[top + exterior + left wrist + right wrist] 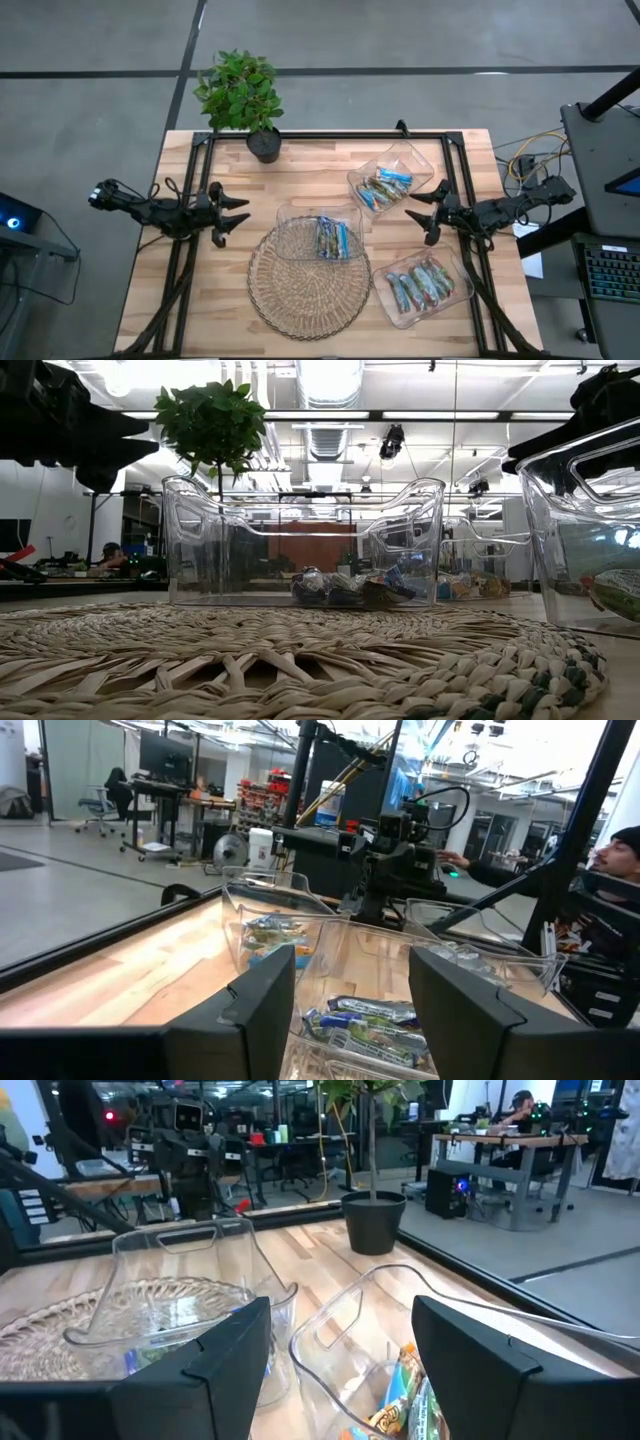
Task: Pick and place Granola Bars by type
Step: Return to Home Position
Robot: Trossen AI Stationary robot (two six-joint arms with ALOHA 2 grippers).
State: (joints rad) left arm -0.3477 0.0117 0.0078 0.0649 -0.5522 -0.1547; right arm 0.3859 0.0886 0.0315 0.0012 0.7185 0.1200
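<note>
The granola bars lie in three clear trays. Blue, green and silver bars (333, 238) lie in the right part of the middle tray (318, 232), which rests partly on the woven mat (308, 283). A mix of blue, orange and silver bars (383, 187) lies in the far right tray (392, 178). Green-silver and reddish-tan bars (422, 283) lie in the near right tray (428, 288). My left gripper (240, 215) hovers open above the table, left of the middle tray. My right gripper (420, 212) hovers open between the two right trays. Both hold nothing. In the left wrist view the middle tray's bars (365, 1020) show between the fingers.
A potted plant (243, 96) stands at the table's far edge, left of centre. A black metal frame (330, 134) runs along the far side and down both sides of the table. Bare wood lies near the left edge (150, 300). People sit at desks in the room beyond.
</note>
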